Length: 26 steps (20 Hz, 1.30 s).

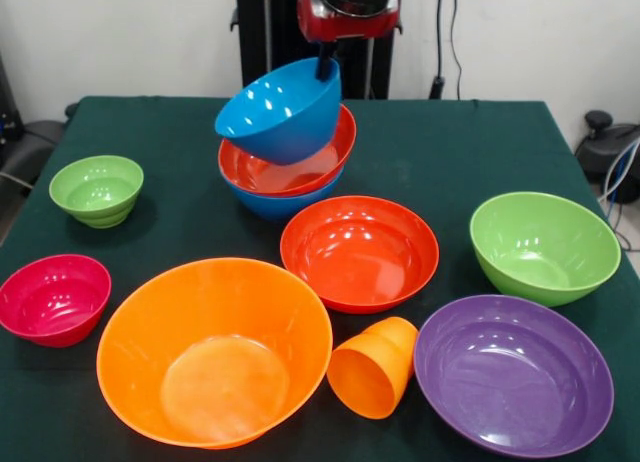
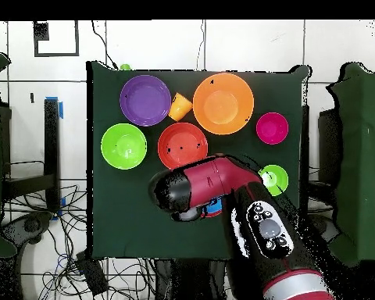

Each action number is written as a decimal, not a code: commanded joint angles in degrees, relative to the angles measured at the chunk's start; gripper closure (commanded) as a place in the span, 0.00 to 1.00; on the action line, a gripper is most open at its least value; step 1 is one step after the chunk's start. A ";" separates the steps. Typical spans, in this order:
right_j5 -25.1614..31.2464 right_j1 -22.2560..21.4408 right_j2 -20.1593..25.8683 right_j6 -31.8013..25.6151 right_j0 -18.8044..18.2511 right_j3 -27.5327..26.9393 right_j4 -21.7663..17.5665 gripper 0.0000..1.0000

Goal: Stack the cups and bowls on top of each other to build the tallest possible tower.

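My gripper is shut on the far rim of a blue bowl, which hangs tilted with its opening towards the front left. Just under it stands the tower, a red-orange bowl nested in another blue bowl; the held bowl's bottom seems to touch it. In the overhead view the arm hides the pile. An orange cup lies on its side between the large orange bowl and the purple bowl.
A single red-orange bowl sits in front of the tower. A large green bowl is at the right, a small green bowl and a magenta bowl at the left. All rest upright on the dark green table.
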 commanded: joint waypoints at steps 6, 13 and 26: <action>-10.63 3.09 -5.06 8.96 2.56 6.31 -1.31 1.00; -14.89 4.54 -8.84 8.11 4.99 8.22 -5.07 1.00; -17.76 4.70 -11.13 3.94 6.27 10.41 -4.84 0.00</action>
